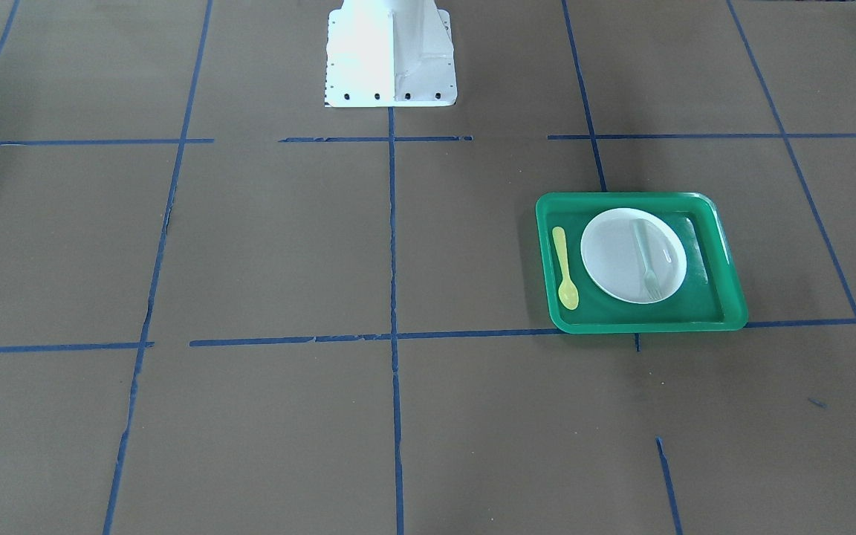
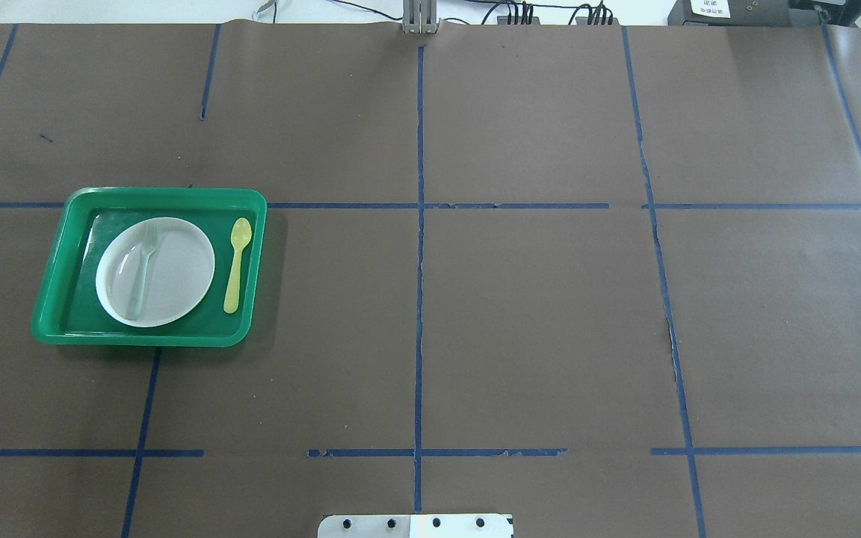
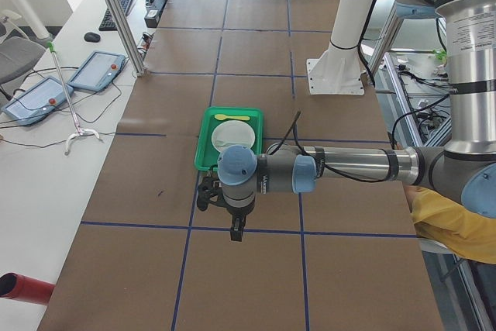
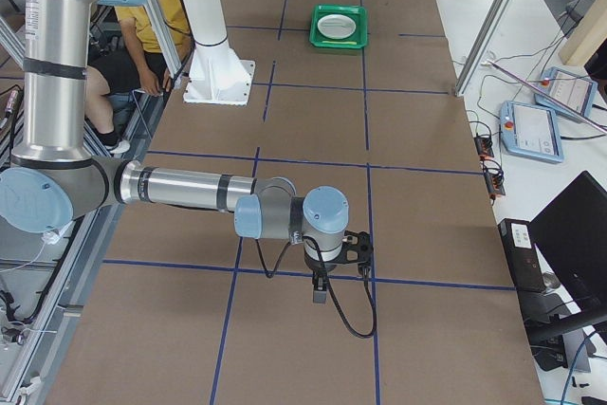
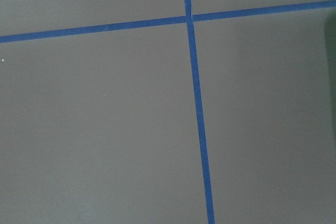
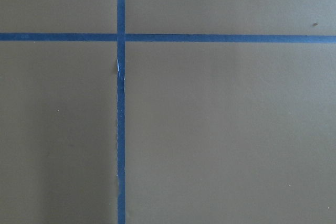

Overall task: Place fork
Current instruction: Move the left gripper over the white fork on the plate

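Observation:
The pale translucent fork (image 1: 649, 260) lies along the white plate (image 1: 616, 256), which sits in the green tray (image 1: 640, 325). In the overhead view the fork (image 2: 143, 267) lies on the left part of the plate (image 2: 180, 273), tines pointing away from the robot. Both grippers show only in the side views. The left gripper (image 3: 206, 194) hovers over the table just short of the tray (image 3: 201, 159). The right gripper (image 4: 362, 249) hovers far from the tray (image 4: 339, 43), at the table's other end. I cannot tell whether either is open or shut.
A yellow spoon (image 1: 565, 269) lies in the tray beside the plate; it also shows in the overhead view (image 2: 236, 263). The white robot base (image 1: 391, 56) stands at the table's edge. Brown paper with blue tape lines (image 2: 419, 261) covers the table. Both wrist views show only paper and tape.

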Action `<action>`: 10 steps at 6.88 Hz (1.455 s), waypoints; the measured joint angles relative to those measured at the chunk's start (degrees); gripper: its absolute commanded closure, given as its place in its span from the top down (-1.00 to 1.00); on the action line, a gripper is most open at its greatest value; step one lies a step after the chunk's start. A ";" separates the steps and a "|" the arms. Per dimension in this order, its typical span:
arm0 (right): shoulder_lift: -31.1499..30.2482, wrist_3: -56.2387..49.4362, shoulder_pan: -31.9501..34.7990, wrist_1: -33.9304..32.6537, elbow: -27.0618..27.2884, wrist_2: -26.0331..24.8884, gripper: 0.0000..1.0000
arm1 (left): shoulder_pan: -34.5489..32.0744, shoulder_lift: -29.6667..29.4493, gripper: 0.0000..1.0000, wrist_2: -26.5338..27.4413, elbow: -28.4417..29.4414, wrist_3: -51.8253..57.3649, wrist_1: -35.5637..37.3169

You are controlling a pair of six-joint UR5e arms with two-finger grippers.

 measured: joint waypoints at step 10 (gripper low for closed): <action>0.00 0.00 0.00 0.02 0.00 -0.01 1.00 | 30.44 -5.52 0.98 10.81 -2.72 -51.22 -36.76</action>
